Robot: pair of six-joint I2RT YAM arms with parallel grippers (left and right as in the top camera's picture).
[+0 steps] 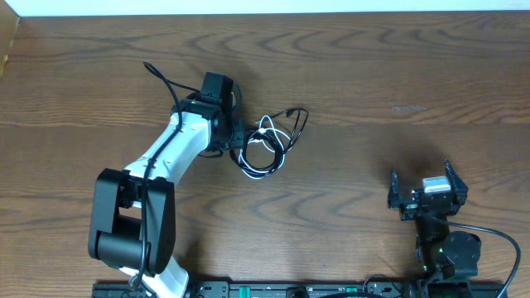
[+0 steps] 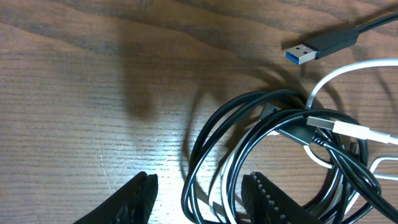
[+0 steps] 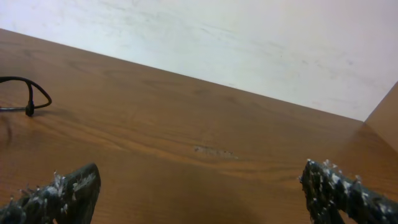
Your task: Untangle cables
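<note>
So the two cables are sitting in one messy pile on the wooden table [image 1: 373, 74]. The black cable [image 2: 211, 130] makes several round loops stacked on each other. The white cable [image 2: 348, 65] threads in and out through those loops, so the two are properly tangled together. From above, white loops poke out on the pile's near side and a thin black loop sticks out on its far right side.

The left gripper [image 2: 202, 198] is right down at the pile's left edge. Its fingers [image 2: 140, 196] are apart, not clamped. A few black strands and a white one run through the gap between them. The finger on the pile side touches or overlaps the black loops, while the other one is clear of them, over bare wood. So it's straddling the strands, not pinching anything.

In the left wrist view, a black USB plug [image 2: 305, 53] with a blue insert lies flat on the wood just beyond the pile, apart from the loops. A silvery plug [image 2: 323, 121] on the white cable lies across the top of the black loops.

The right gripper [image 1: 422, 178] is well to the right of the pile, nowhere near it, fingers spread wide open. Its own camera only catches a thin loop of the black cable far off at the left edge.
</note>
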